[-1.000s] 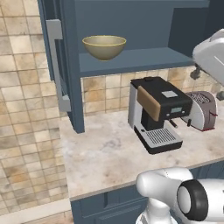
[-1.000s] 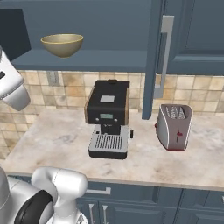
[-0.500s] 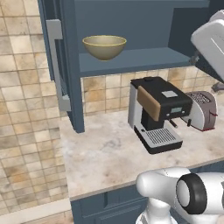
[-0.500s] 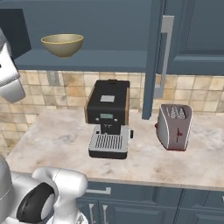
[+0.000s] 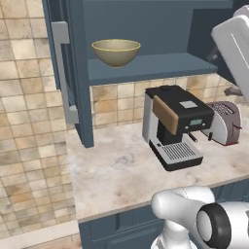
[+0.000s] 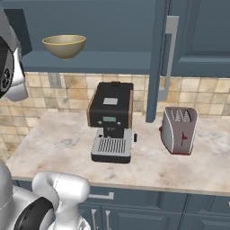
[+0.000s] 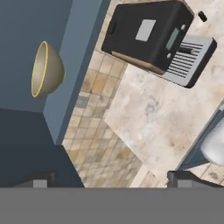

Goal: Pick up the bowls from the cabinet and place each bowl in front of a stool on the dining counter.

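Pincer (image 7: 109, 179) jaws stand spread wide with nothing between them; its two dark fingertips (image 7: 41, 179) poke up at the lower left and lower right of the hand view, far apart from each other. That view is rolled, so the room lies sideways in it.

The olive-beige bowl (image 7: 46, 70) with its yellowish rim sits at the upper left of the hand view, well apart from the pincer and up-frame of the left fingertip, with the cabinet's dark wall between them. In the left base view the same bowl (image 5: 115, 52) stands upright in the upper middle of the frame, on the floor of the open dark blue cabinet (image 5: 146, 65), whose door (image 5: 68, 73) swings out at the left with a grey bar handle (image 5: 65, 73). In the right base view the bowl (image 6: 64, 46) is at the upper left on the same shelf.

Below the cabinet, a black coffee machine (image 5: 175, 124) stands on the marbled tabletop (image 5: 116, 175), with a silver toaster (image 5: 224, 121) just beside it at the right edge of the left base view. In the right base view the toaster (image 6: 179, 130) stands right of centre, apart from the coffee machine.
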